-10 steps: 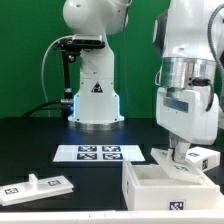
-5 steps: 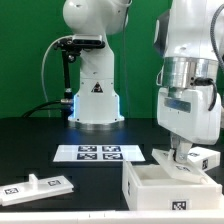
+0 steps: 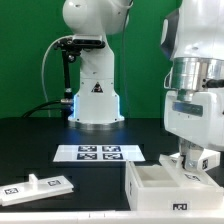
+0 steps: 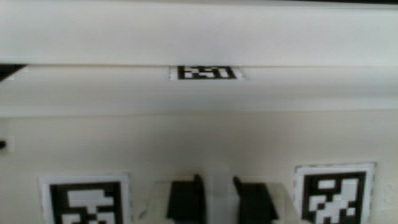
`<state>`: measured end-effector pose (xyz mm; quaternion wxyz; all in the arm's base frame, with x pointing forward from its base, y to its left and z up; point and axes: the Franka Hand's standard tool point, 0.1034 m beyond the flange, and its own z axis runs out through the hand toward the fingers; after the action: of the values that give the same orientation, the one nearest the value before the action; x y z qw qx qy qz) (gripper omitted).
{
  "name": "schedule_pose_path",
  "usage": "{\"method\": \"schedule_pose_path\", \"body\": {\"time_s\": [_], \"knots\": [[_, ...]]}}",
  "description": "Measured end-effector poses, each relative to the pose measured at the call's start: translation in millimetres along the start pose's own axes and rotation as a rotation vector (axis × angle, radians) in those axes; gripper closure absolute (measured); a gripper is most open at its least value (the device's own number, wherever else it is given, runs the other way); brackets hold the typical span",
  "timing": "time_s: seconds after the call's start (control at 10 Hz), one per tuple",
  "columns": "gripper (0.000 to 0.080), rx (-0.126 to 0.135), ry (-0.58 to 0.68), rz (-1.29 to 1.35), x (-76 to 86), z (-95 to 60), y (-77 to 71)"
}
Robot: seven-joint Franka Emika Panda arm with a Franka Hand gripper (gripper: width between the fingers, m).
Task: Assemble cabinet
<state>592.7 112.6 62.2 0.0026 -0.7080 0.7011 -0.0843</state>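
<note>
1. Panel: flat, white, with small square tags. It lies on the black table at the exterior view's left, well apart from the other items.

2. Marker board: thin white sheet with black tags, flat on the table. It lies in front of the arm's base and between the panel and the cabinet.

3. Arm: white, its base standing behind the marker board. Its wrist section comes down at the exterior view's right, over the cabinet.

4. Cabinet: white box body, open side up, on the table near the front edge at the exterior view's right. Its hollow interior is visible and its near wall has a small tag.

5. Gripper: pointing down at the far side of the cabinet, with its tips at the handle of a white piece on the cabinet. In the wrist view the two dark fingers stand close together, leaving only a slim gap. The jaws are closed narrow. They pinch the handle.

6. Tags, wrist view: one small tag on a white edge ahead of the fingers. Two larger tags flank the fingers on a white surface.

7. Tagged piece: small and white, just beside the gripper at the exterior view's far right, behind the cabinet.
</note>
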Motion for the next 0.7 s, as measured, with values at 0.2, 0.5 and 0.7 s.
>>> {"method": "schedule_pose_path", "body": {"time_s": [0.2,0.5,0.7], "knots": [[0.0734,-0.015,0.001,0.016,-0.5,1.1,-0.3],[0.0734,-0.015,0.002,0.019,-0.3,0.8,-0.3],[0.0734,-0.014,0.002,0.019,0.0,1.0,-0.4]]}}
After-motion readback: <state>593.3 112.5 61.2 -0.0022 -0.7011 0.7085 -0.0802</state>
